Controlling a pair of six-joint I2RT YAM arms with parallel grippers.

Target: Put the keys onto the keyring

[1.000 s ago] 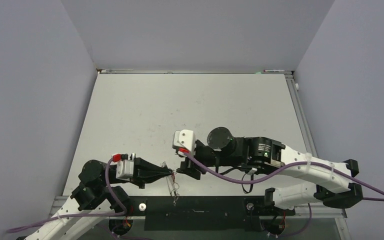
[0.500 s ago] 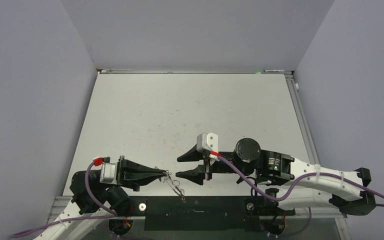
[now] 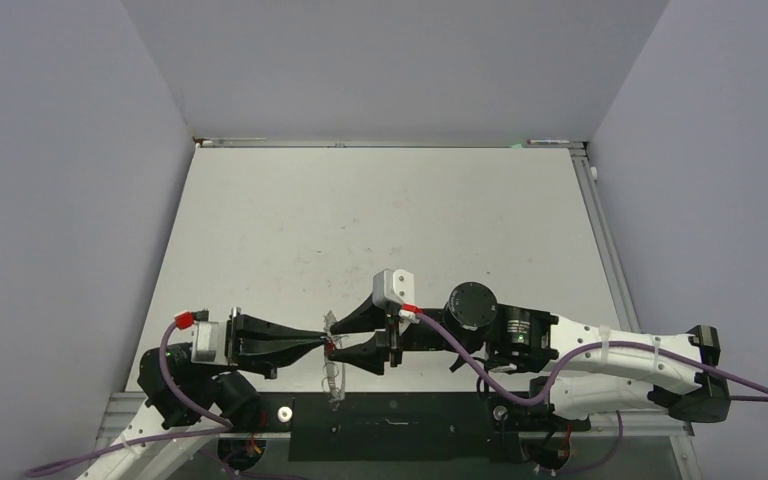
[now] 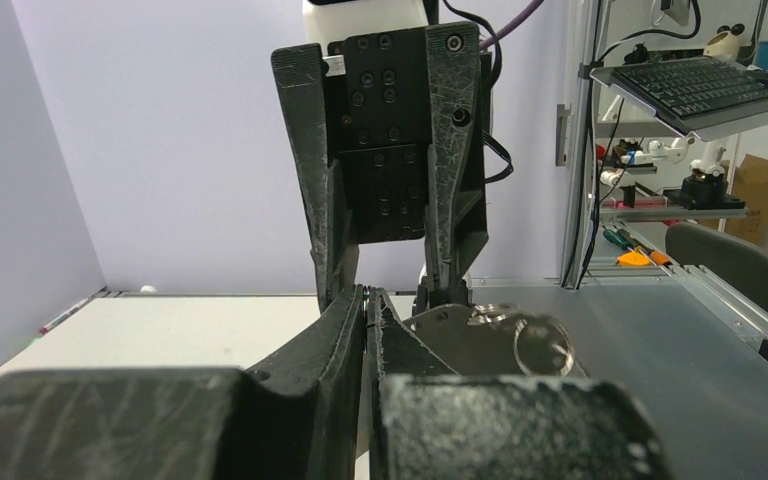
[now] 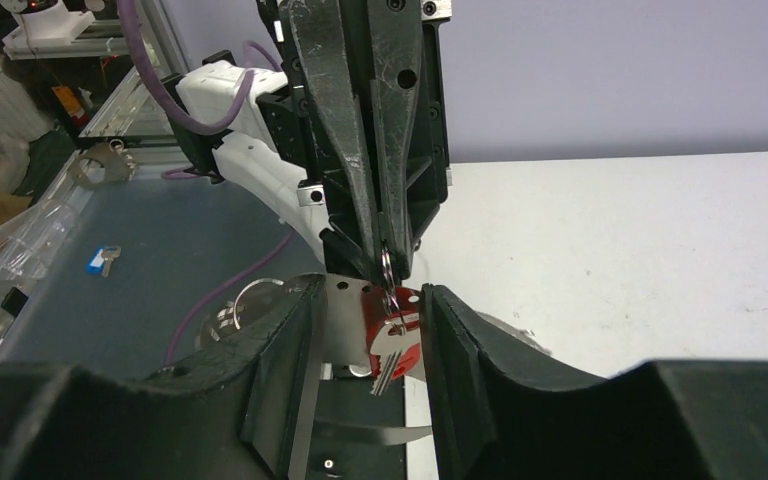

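Note:
My left gripper [image 3: 324,342] is shut on a small wire loop [image 5: 387,268] of the keyring, held above the table's near edge. The keyring's flat pale plate [image 5: 341,318] hangs from that loop, and in the left wrist view it shows to the right of the left gripper [image 4: 366,305]. From the same loop dangle a red tag [image 5: 403,308] and a silver key [image 5: 388,358]. My right gripper [image 5: 370,350] is open and faces the left one. Its fingers stand either side of the red tag and key, and the tag is close to the right finger [image 5: 452,345]. A plain dark grey key is out of view.
A blue-tagged key [image 5: 105,260] lies on the dark surface off to the side in the right wrist view. A black strip [image 3: 390,425] runs along the near edge of the pale table [image 3: 380,220]. Grey walls close in on the left and right sides.
The right gripper has moved left toward the left gripper and narrowed its jaws, which now straddle the red-tagged key. The left gripper stays shut, and the keyring still hangs from it.

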